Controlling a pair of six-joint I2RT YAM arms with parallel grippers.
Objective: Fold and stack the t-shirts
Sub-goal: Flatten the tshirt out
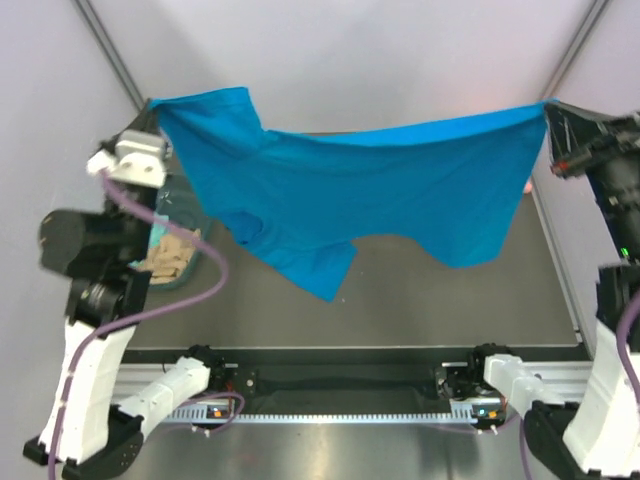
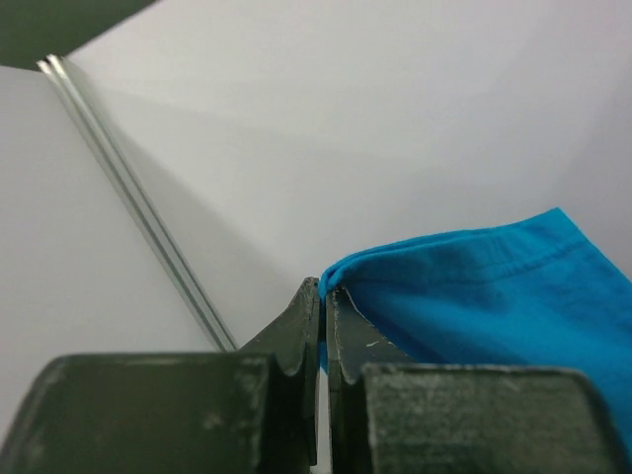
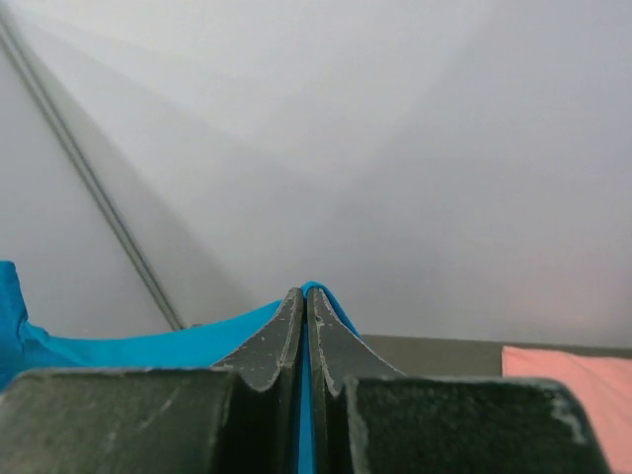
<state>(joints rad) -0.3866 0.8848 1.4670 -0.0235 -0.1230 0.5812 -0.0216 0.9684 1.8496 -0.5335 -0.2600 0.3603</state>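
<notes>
Blue t-shirt (image 1: 350, 190) held spread in the air between both grippers, above the dark table (image 1: 450, 310).

The left gripper (image 2: 322, 286) has its jaws pressed together on one upper corner of the shirt, at the rear left near a sleeve. The right gripper (image 3: 304, 291) is likewise clamped on the opposite upper corner at the rear right, with blue cloth pinched in the thin seam between its fingers. The top edge sags a little between the two grips, and the body and the other sleeve hang down in loose folds towards the table's middle. A strip of salmon-pink cloth (image 3: 573, 380) lies on the table at the right, probably the second t-shirt, though only its corner shows. A translucent tub (image 1: 185, 262) sits at the left, under the left arm.
</notes>
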